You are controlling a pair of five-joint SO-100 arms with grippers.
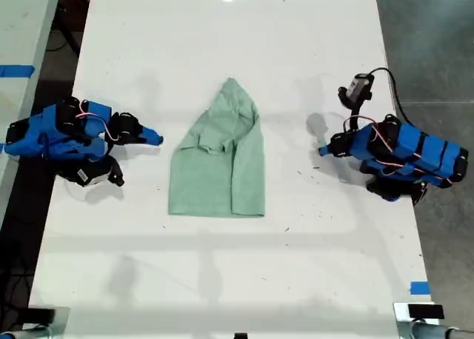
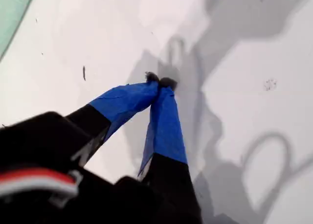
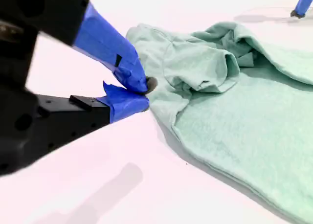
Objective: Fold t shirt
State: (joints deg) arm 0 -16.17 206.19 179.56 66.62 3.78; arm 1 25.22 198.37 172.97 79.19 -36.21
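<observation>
Two grippers, both pulled back to the sides of the white table and neither carrying anything. Nearest to my second wrist camera, my second gripper has its blue-taped jaws pinched together, tips meeting just beside the shirt's edge with no cloth between them, as far as I can tell. In the exterior view that arm sits at the exterior view's left, tip pointing toward the garment with bare tabletop between them. My first gripper is clenched too, its tips touching over bare table with only its own shadow beneath; that is the arm at the exterior view's right.

Between them, mid-table, lies the pale mint-green, soft heathered t shirt. It is folded lengthwise into a narrow panel, square along its near hem and tapering to a point at the far end, with a sleeve bunched on top. I judge both arms are parked clear so the cloth lies undisturbed; a crosswise fold looks like what's left.
</observation>
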